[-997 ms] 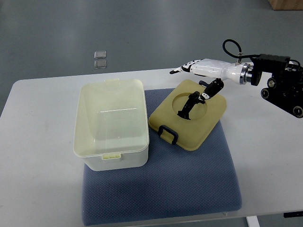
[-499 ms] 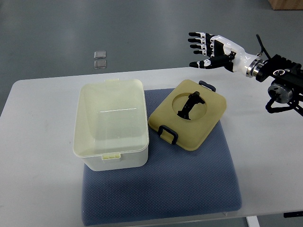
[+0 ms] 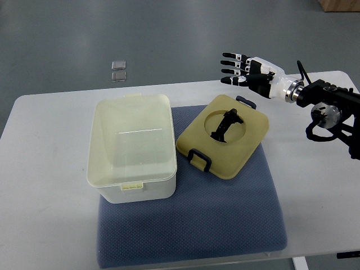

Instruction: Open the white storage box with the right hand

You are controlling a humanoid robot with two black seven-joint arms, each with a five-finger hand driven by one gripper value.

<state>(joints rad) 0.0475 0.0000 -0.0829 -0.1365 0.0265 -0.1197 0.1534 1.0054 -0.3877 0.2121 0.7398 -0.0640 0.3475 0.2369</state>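
Blue mat (image 3: 191,230): lay on the white counter (image 3: 45,185), carrying both box and lid
White storage box (image 3: 132,147): stood open on the left part of the mat, inside bare, small latch tab on its near rim
Lid (image 3: 224,135): cream, off the box, lay flat just to its right on the mat, tilted askew; black clips at the near and far edges, black folding handle in a round recess at its centre
Right hand (image 3: 247,70): raised above the far edge of the counter, beyond the lid and apart from it, fingers (image 3: 229,68) spread and released, grasping nothing; arm entered from the right
Two small clear squares (image 3: 118,70): on the grey floor beyond the counter
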